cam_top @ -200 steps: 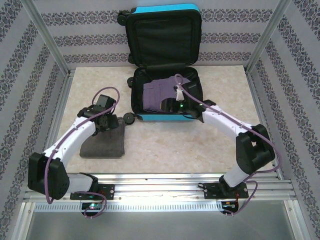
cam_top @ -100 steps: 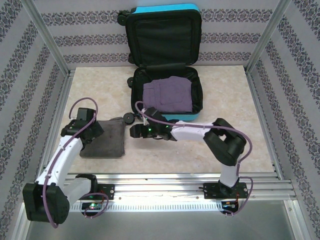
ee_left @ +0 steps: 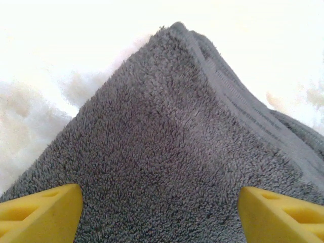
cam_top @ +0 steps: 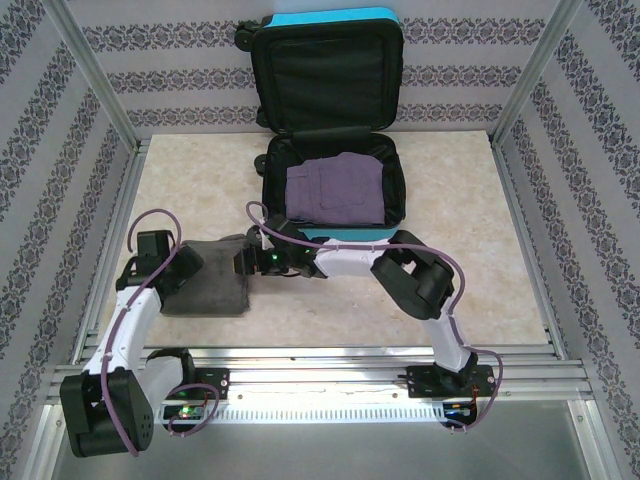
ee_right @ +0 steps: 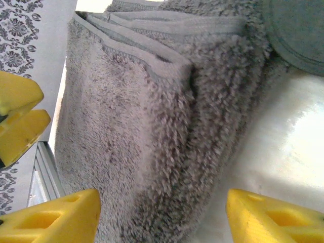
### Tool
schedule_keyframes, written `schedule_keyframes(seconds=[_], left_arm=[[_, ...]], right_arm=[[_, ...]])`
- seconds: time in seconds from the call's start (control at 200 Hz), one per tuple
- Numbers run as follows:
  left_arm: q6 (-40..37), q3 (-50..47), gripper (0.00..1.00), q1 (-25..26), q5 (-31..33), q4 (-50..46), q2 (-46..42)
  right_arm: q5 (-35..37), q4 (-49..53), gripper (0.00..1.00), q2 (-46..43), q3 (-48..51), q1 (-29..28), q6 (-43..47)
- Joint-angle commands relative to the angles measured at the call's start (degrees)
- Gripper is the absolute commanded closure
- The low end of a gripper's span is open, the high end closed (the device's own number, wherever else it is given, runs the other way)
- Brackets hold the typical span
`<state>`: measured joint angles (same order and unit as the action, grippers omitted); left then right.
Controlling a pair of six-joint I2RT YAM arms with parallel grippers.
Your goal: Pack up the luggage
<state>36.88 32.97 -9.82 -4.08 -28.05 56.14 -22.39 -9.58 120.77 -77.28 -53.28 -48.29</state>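
Grey terry towel (cam_top: 212,288) between spread tools (left tool (ee_left: 161,212), right tool (ee_right: 162,217)), turquoise luggage (cam_top: 330,18) beyond.

Grey towel (ee_left: 167,152), lower edge cut off

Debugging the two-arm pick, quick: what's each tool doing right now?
Left tool: open, fingers either side of the gray towel, not clamped.
Right tool: open, straddling the same towel's folded edge, holding nothing.

Bright, even overhead light makes the top view sharp, with soft shadows. In the left wrist view the pale marbled tabletop (ee_left: 76,30) blows out to white glare behind the crisp folded grey terry towel (ee_left: 162,152).
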Motion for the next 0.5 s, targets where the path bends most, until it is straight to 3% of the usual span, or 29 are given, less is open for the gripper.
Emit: schedule_keyframes(seconds=[0.0,0.24,0.495], left_arm=[[-1.6,-0.6,0.20,-0.9,-0.3,0.9,-0.3],[1.2,-4.9,0.24,-0.9,-5.3,1.6,-0.6],[7.4,-9.7,0.26,-0.5,-12.6,2.3,-8.6]], right_arm=[[-2.2,1.1,0.34,2.5,-2.4,-0.9,-1.2],[-3.7,3.9,0.36,5.4,-6.6,-0.9,0.8],[-4.5,18.1,0.37,9.1,-17.7,1.4,10.6]])
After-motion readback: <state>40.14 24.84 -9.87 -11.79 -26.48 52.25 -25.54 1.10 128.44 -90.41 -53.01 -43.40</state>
